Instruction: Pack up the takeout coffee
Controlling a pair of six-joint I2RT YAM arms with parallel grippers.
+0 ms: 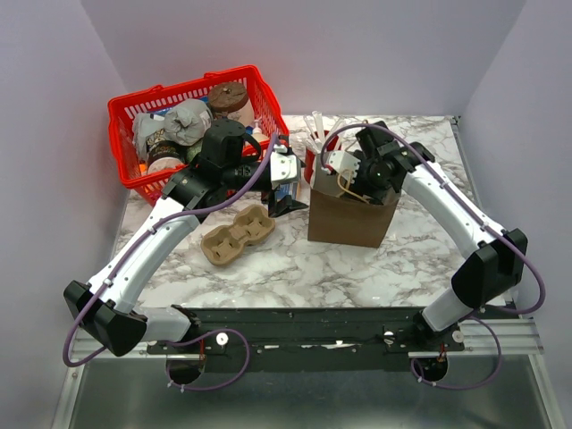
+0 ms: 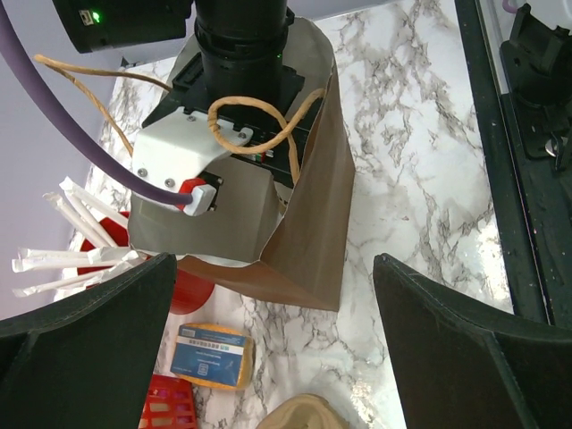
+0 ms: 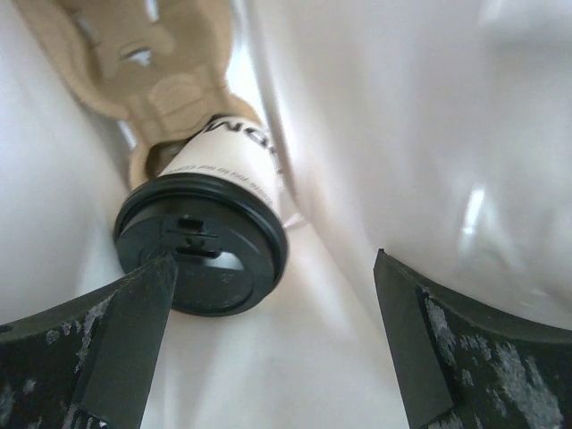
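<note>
- Right gripper (image 3: pixel 273 268): down inside the brown paper bag (image 1: pixel 350 223), fingers spread wide, nothing between them.
- Takeout coffee (image 3: pixel 201 255): inside the bag, cream cup with black lid on, tilted so the lid faces the right wrist camera.
- The cup's lower end meets a tan pulp tray (image 3: pixel 134 54) deeper in the bag; can't tell if it's seated in a pocket.
- The right gripper's left finger overlaps the lid rim in the wrist view; can't tell if they touch. The other finger is well clear of the cup.
- Left gripper (image 2: pixel 274 264): fingers wide apart, holding nothing, hanging over the table just left of the bag and pointed at it.
- The bag stands upright, mouth open, on the marble table (image 1: pixel 420 259).
- Red cup (image 2: pixel 183 290) with white wrapped straws sits just beside the bag on its far side.
- A second pulp cup carrier (image 1: pixel 237 234) lies flat on the table, left of the bag.
- Red basket (image 1: pixel 179 94) with assorted items sits at the far left corner.
</note>
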